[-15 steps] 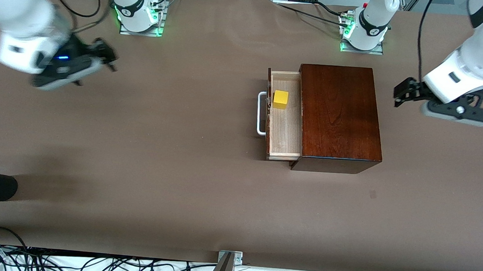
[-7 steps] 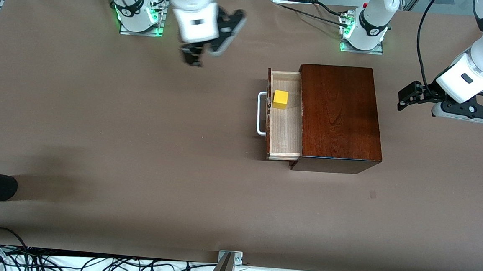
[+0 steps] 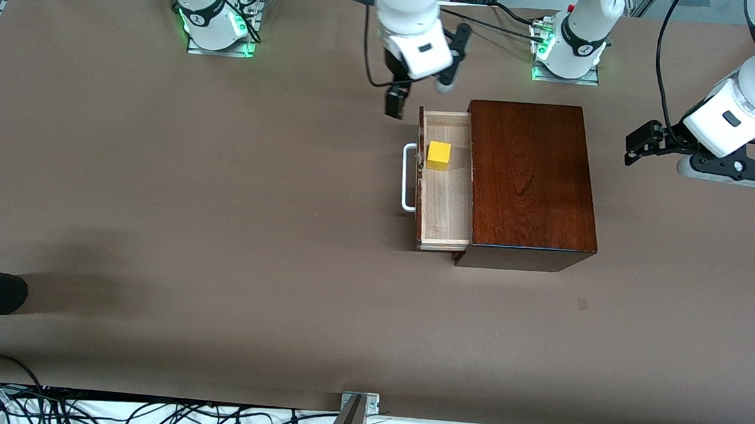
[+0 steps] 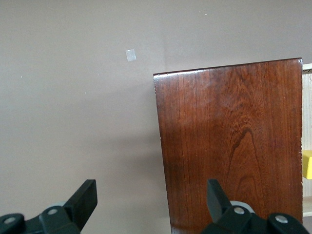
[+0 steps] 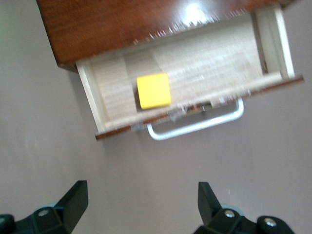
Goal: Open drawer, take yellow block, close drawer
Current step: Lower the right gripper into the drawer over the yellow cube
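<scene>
Drawer [image 3: 445, 196] is pulled out of the box [image 3: 530, 182], block [image 3: 438, 155] sitting inside, mid-frame. Right gripper [image 3: 394, 101] hangs up top by the drawer's corner, jaws wide, empty. Left gripper [image 3: 637, 144] waits over the desk [image 3: 219, 228] at frame right, jaws open, empty too.

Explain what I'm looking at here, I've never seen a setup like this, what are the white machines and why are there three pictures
The white machines are two robot arms bolted along one edge of a brown table. The big picture comes from a high camera facing them; the other two come from cameras on the arms' wrists.

On the table sits a glossy mahogany-coloured wooden box. Its shallow pale-wood drawer, with a white bar handle, is pulled open. A small yellow cube lies inside.

The right gripper hangs open, empty, over the table beside the drawer's corner nearest the bases. The left gripper waits open, holding nothing, over the table at the left arm's end.
</scene>
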